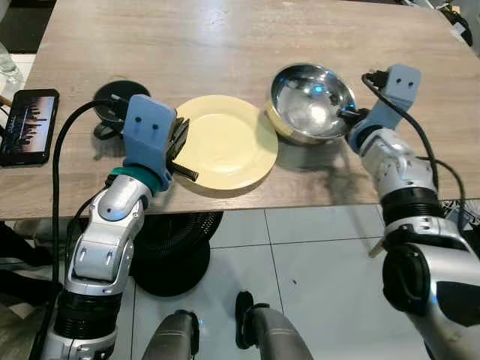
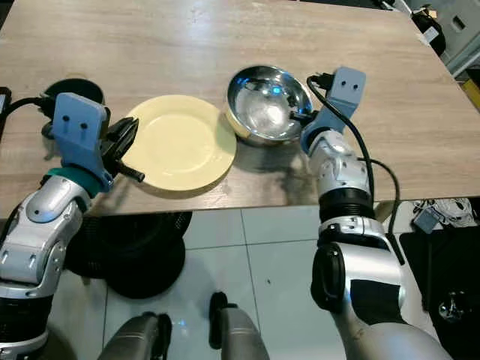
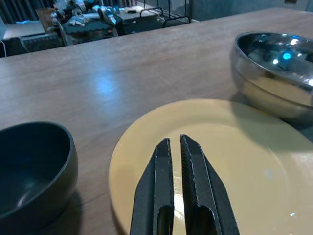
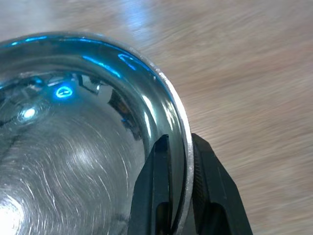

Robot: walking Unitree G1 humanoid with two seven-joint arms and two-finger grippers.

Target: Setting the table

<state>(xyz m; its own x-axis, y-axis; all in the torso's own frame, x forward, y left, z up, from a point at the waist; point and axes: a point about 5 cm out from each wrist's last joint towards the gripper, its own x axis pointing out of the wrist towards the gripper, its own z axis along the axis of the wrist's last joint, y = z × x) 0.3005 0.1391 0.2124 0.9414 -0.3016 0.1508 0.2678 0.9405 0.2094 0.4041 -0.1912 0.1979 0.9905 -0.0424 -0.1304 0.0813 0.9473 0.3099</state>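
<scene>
A pale yellow plate (image 1: 225, 142) lies near the front edge of the wooden table (image 1: 225, 37). My left gripper (image 3: 175, 143) hovers just over the plate's left part, fingers shut with nothing between them. To the plate's right is a shiny steel bowl (image 1: 311, 101), its near side close against the plate's rim. My right gripper (image 4: 178, 142) is shut on the steel bowl's right rim (image 4: 182, 122), one finger inside and one outside. A black mug (image 1: 120, 97) stands left of the plate.
A phone (image 1: 28, 124) with a lit screen lies at the table's left edge, beside a clear glass (image 1: 6, 64). A black round base (image 1: 176, 255) stands on the tiled floor under the table front. The far half of the table is bare wood.
</scene>
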